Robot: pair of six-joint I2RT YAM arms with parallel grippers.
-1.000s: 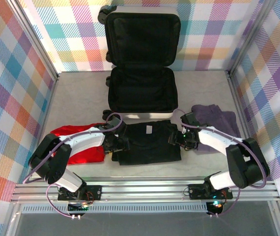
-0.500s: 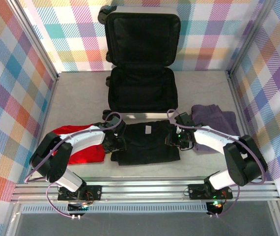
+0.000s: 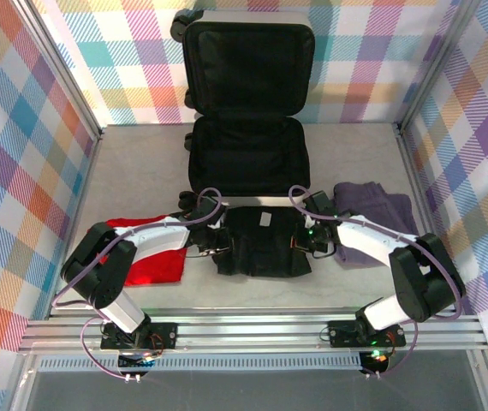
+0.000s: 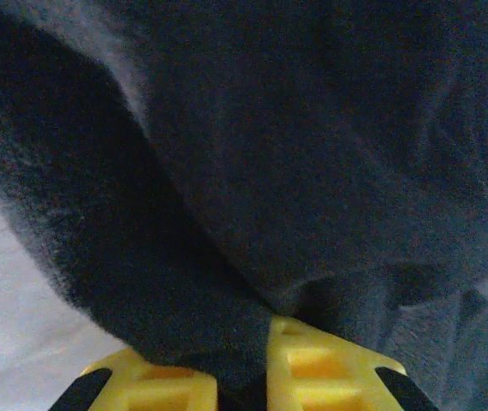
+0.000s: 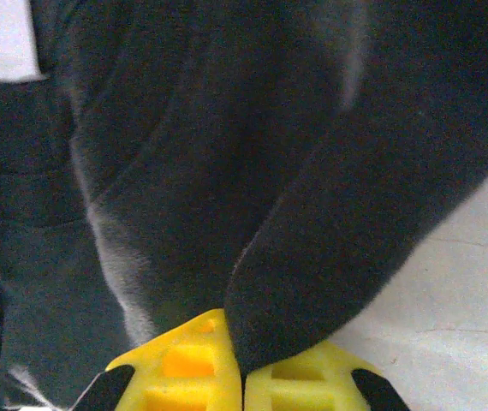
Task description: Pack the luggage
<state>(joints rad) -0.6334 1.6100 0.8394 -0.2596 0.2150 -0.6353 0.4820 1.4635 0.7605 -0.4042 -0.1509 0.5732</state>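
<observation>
Pinching black cloth (image 4: 312, 171) between yellow fingers (image 4: 321, 370)

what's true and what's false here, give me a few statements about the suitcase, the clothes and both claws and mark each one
1. The luggage lies open with its lid raised. True.
2. The left claw is shut on the black garment. True.
3. The right claw hangs open above the purple garment. False: it is shut on an edge of the black garment.
4. The red garment is inside the luggage. False: it lies on the table, left of the black garment and partly under the left arm.
5. The purple garment lies on the table to the right of the black garment. True.
</observation>
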